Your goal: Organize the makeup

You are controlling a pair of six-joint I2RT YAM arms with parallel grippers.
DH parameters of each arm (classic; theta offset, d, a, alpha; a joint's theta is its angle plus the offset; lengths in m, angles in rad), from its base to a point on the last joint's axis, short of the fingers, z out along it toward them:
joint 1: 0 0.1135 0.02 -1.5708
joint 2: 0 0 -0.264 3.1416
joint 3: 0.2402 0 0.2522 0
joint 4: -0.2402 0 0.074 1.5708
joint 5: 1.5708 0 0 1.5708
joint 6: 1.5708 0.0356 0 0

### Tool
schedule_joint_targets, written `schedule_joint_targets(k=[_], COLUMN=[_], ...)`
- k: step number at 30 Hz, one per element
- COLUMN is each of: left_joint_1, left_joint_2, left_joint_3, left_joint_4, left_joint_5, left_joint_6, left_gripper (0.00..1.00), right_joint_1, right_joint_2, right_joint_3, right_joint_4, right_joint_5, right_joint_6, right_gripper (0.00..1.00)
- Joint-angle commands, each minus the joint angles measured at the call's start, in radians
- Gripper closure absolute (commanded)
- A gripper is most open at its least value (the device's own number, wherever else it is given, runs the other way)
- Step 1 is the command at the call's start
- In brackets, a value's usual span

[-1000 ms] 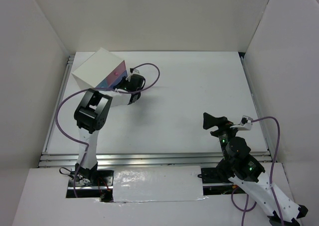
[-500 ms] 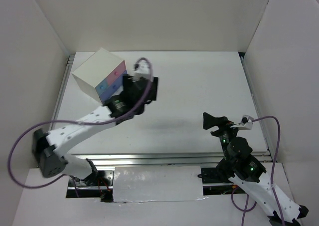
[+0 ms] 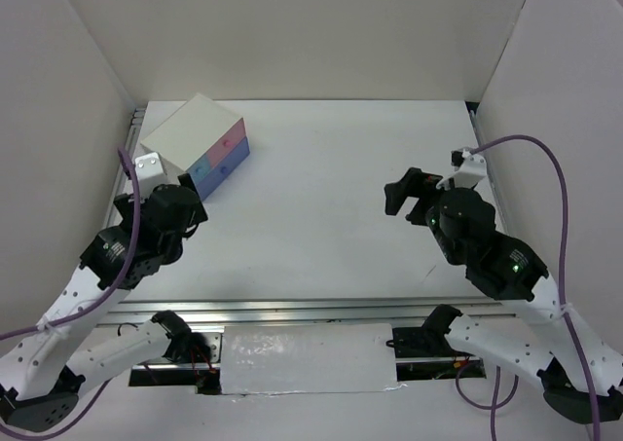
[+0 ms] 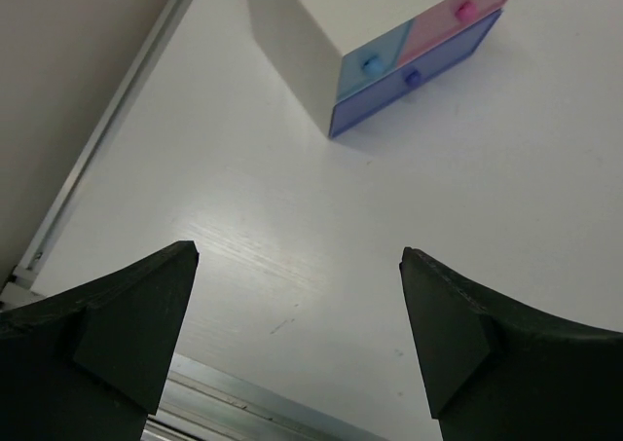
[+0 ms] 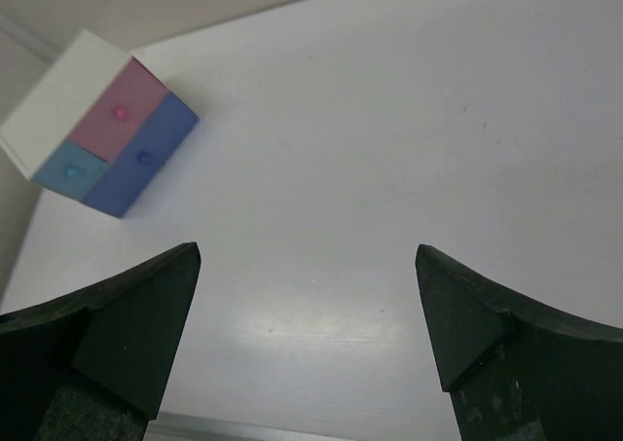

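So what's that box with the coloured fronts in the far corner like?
The box is a white cube-like chest, smooth like plastic, with three drawers on one face: pink, light blue and darker blue, each with a knob, all shut. It sits askew at the far left corner of the table, touching nothing else.
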Motion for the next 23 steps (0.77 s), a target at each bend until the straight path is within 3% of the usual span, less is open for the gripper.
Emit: schedule_joint_targets(k=[1, 5, 9, 14, 23], left_joint_1=[0.018, 0.043, 0.133, 0.139, 0.142], left_joint_2=[-0.087, -0.23, -0.318, -0.451, -0.421], left_joint_3=[-0.03, -0.124, -0.167, -0.207, -0.204], left_joint_4=[-0.09, -0.08, -0.006, 0.081, 0.074], left_joint_5=[-0.092, -0.101, -0.01, 0.034, 0.034], left_joint_6=[-0.013, -0.082, -0.046, 0.036, 0.063], left_gripper=[0.01, 0.0, 0.01, 0.01, 0.01], right_joint_1=[0.013, 0.016, 0.015, 0.013, 0.013], right_joint_2=[-0.033, -0.206, -0.298, -0.337, -0.324], right_joint_3=[0.05, 0.026, 0.003, -0.007, 0.032], right_joint_4=[-0.203, -0.172, -0.167, -0.187, -0.204], right_joint_5=[0.045, 0.042, -0.002, -0.007, 0.016], right_joint_6=[-0.048, -0.084, -0.09, -0.082, -0.09], right_gripper=[0.0, 0.0, 0.0, 0.0, 0.0])
